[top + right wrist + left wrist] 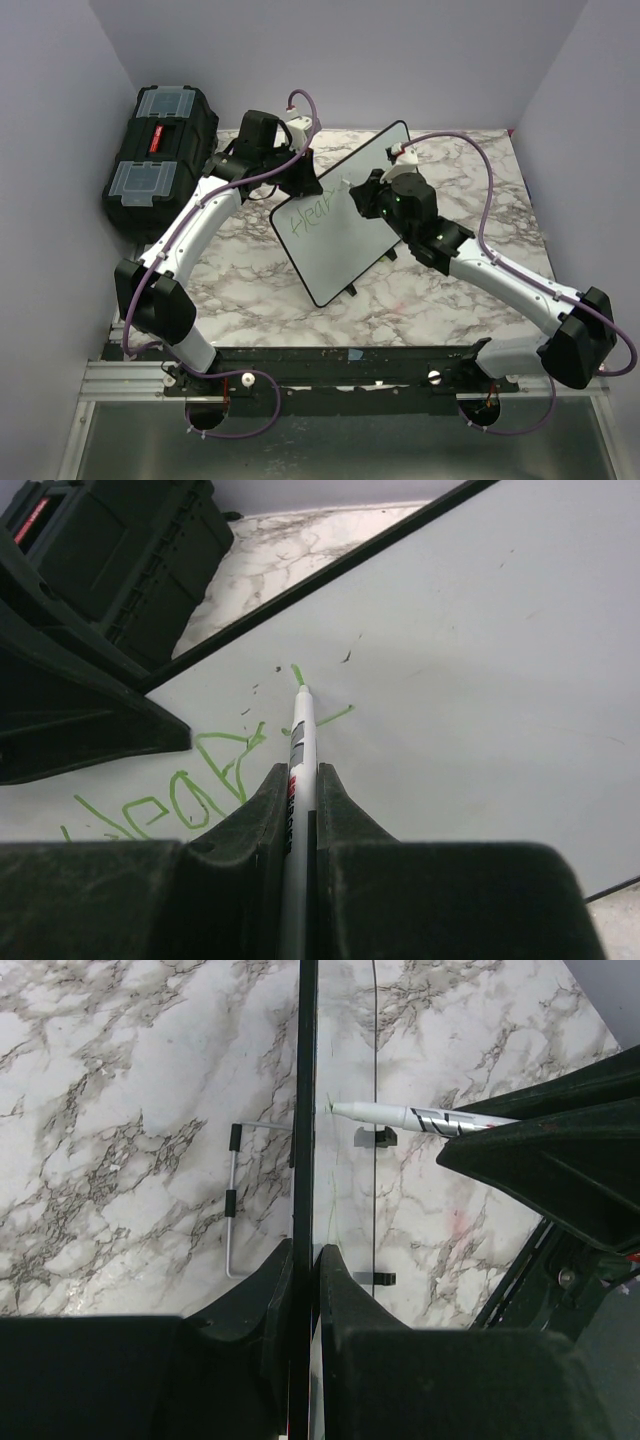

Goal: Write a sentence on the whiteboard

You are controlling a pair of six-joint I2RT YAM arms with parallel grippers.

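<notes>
At table (440,290) centre — whiteboard (350,235), propped tilted, edge clamped in left gripper (303,1258). Right gripper (300,778) clamped on marker (302,725), tip at board face beside unfinished green sentence (190,790). Step: mid-writing — next stroke probably needs light, steady contact.

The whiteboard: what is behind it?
Behind the whiteboard, a thin wire stand shows over the marble table. The top view shows only its small black feet; the board covers the rest.

Whiteboard (345,240) stands tilted on marble desk (450,290), with the green sentence (308,218) only a few letters long, near its left corner. Left pincer (310,185) at the board's upper edge, right pincer (357,197) over its face. Black toolbox (160,150) far left.
</notes>
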